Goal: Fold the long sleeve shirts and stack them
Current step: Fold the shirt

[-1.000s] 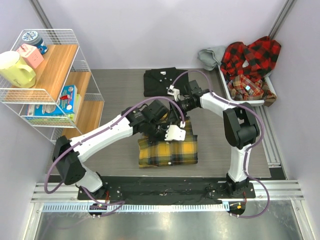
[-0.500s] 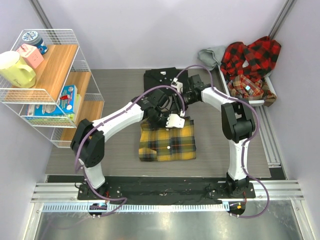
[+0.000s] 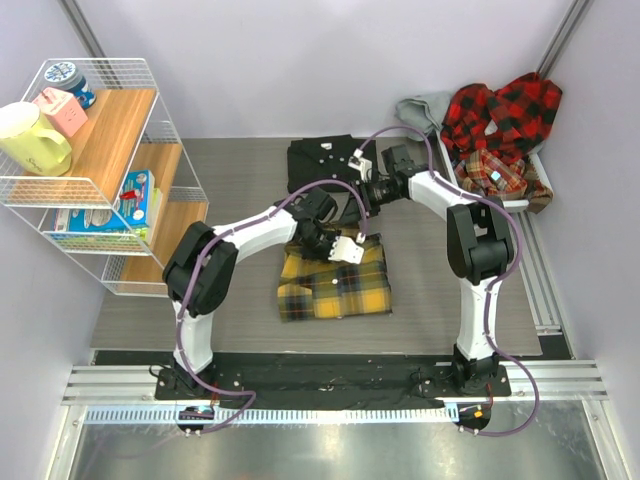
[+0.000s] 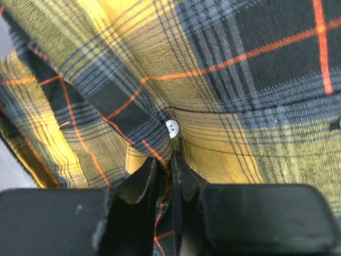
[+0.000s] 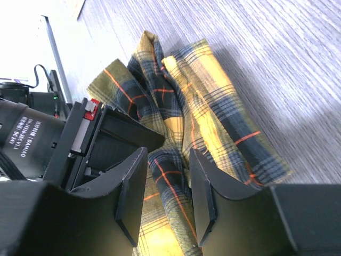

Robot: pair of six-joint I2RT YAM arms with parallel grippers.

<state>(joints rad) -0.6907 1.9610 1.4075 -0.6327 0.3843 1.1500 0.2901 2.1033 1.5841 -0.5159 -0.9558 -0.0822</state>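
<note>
The yellow-and-black plaid shirt (image 3: 335, 285) lies folded at the table's middle. My left gripper (image 3: 334, 243) sits at its far edge. In the left wrist view it (image 4: 166, 162) is shut on a fold of this shirt (image 4: 224, 80) beside a white button. My right gripper (image 3: 364, 212) hovers at the middle of the shirt's far edge. In the right wrist view it (image 5: 168, 157) is open, its fingers either side of a rolled fold of the shirt (image 5: 213, 101). The black shirt (image 3: 325, 160) lies folded behind. Red-and-black plaid shirts (image 3: 505, 115) are heaped at the back right.
A white bin (image 3: 455, 180) holds the red plaid heap, with a grey cloth (image 3: 425, 108) beside it. A wire shelf (image 3: 100, 150) with a mug, boxes and a tin stands at the left. The left gripper's body (image 5: 106, 133) sits close beside the right fingers.
Both grippers have moved toward the far side, and the yellow plaid shirt has shifted a little that way. The left arm has folded in closer.
</note>
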